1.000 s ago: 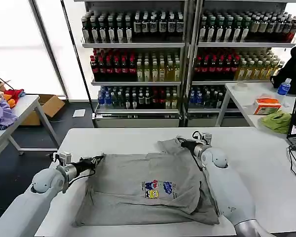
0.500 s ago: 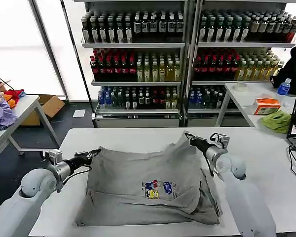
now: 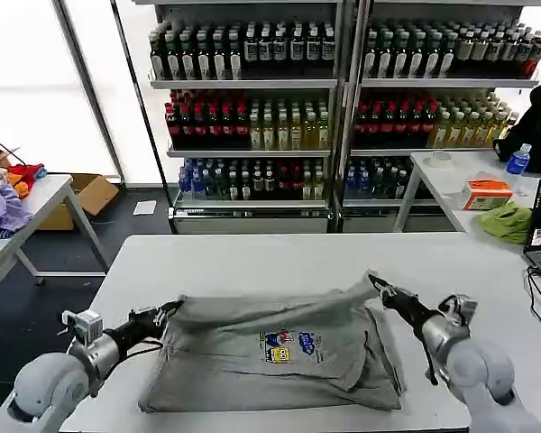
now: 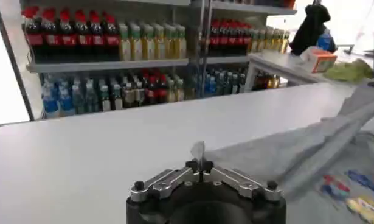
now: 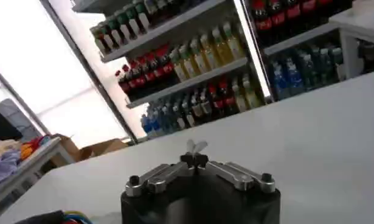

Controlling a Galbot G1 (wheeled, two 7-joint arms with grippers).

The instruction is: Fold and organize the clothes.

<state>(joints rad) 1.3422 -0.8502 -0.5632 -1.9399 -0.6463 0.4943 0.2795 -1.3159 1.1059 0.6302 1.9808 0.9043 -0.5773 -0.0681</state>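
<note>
Each gripper pinches a top corner of the T-shirt [image 3: 279, 347], the left gripper [image 3: 167, 312] on one side and the right gripper [image 3: 379, 285] on the other, so it hangs stretched between them, its bottom resting on the table [image 3: 252, 257], ready to fold.

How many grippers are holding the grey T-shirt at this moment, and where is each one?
2. The left gripper is shut on the T-shirt at its far left corner; the right gripper is shut on its far right corner, both lifting that edge above the table.
</note>
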